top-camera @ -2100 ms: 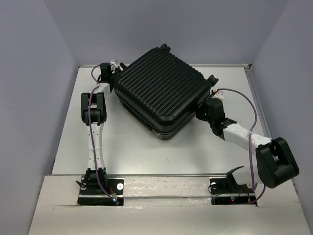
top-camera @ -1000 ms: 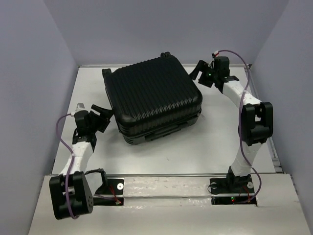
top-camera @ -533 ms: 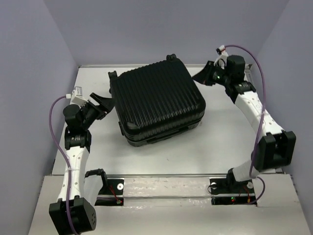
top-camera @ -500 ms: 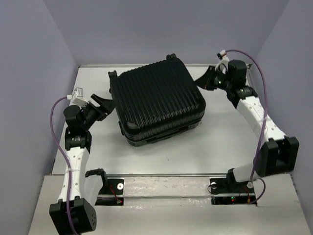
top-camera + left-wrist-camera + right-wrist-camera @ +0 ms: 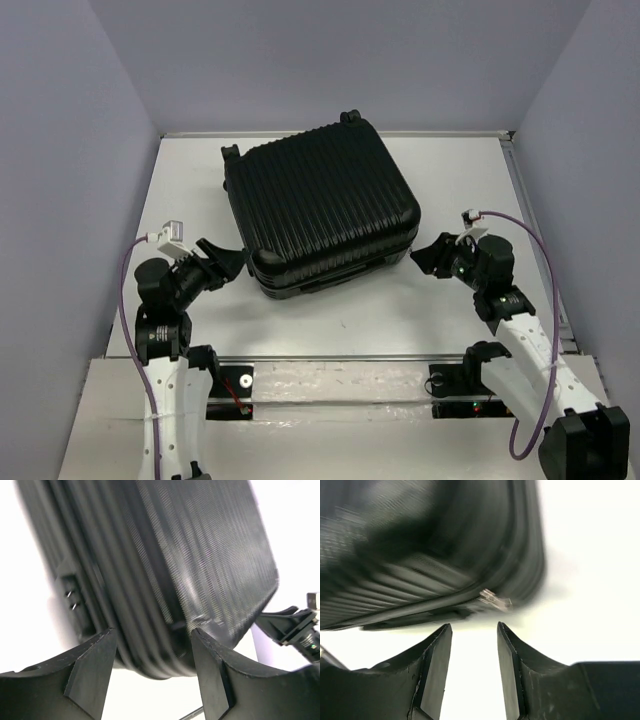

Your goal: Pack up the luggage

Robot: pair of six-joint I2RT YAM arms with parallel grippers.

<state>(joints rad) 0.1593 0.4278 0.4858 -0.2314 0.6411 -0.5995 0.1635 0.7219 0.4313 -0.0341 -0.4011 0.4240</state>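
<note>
The luggage (image 5: pixel 318 205), a black ribbed hard-shell suitcase, lies shut and flat on the white table, wheels toward the back wall. My left gripper (image 5: pixel 228 262) is open and empty just left of its near left corner; that rounded corner (image 5: pixel 165 580) fills the left wrist view between the spread fingers. My right gripper (image 5: pixel 428 256) is open and empty just right of its near right corner. In the right wrist view the suitcase edge (image 5: pixel 430 550) shows blurred, with a silver zipper pull (image 5: pixel 495 600) just beyond the fingertips.
White table (image 5: pixel 330 320) with a raised rim at the back and sides. Grey walls close in on three sides. The arm bases (image 5: pixel 210 385) sit on the near ledge. Purple cables loop off both wrists.
Both arms have swung back toward the near edge. The right gripper went from the suitcase's far right corner to its near right corner. The left gripper moved to the near left corner. The suitcase has turned.
</note>
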